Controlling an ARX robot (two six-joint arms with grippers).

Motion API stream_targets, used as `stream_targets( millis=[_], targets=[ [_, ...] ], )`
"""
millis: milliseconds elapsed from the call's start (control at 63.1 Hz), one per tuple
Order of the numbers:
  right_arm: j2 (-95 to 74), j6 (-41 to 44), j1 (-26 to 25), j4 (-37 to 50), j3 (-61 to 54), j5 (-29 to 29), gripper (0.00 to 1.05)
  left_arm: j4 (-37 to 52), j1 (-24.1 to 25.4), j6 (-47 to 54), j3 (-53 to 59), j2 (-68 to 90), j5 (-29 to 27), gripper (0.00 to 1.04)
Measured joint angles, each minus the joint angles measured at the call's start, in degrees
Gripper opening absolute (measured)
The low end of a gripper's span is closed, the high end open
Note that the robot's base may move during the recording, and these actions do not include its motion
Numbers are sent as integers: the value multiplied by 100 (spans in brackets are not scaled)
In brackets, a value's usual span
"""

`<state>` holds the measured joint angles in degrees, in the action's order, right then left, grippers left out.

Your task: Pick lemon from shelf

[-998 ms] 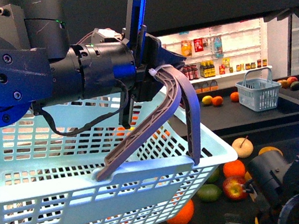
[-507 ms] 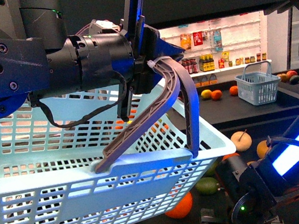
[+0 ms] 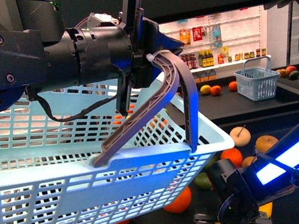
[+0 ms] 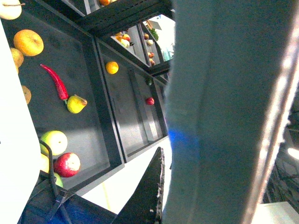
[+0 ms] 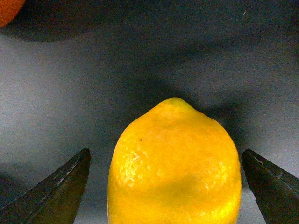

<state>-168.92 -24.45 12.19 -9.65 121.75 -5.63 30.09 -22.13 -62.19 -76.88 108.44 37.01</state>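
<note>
Straddling lemon [image 5: 174,163] on shelf [image 5: 70,84] with right gripper [image 5: 164,156], 2 jaws apart, clear of peel; clamping basket handle [image 3: 188,100] with left gripper [image 3: 150,61]. Risking sideways squirt of smooth fruit under off-centre closing.

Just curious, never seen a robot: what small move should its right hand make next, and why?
Probably close the right hand on the bright yellow oval lemon: it lies between the open fingers, gaps either side, on the matte black shelf tray.

the lemon [image 5: 174,163] lay on the shelf [image 5: 70,93] between the fingers [image 5: 56,191] of the right gripper [image 5: 166,156], apart from both; the basket [image 3: 91,171] hung from the left gripper [image 3: 150,61], further left.
</note>
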Motion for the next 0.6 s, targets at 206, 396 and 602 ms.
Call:
stream_targets(
  millis=[206, 396, 602],
  targets=[
    [-37, -2, 11, -55, 50, -11, 77, 0, 0, 0, 0, 0, 0, 6],
    [339, -15, -149, 262, -699, 44, 63, 0, 0, 0, 0, 0, 0, 6],
    [1425, 326, -688, 990, -2192, 20, 63, 0, 0, 0, 0, 0, 0, 6]
  ],
)
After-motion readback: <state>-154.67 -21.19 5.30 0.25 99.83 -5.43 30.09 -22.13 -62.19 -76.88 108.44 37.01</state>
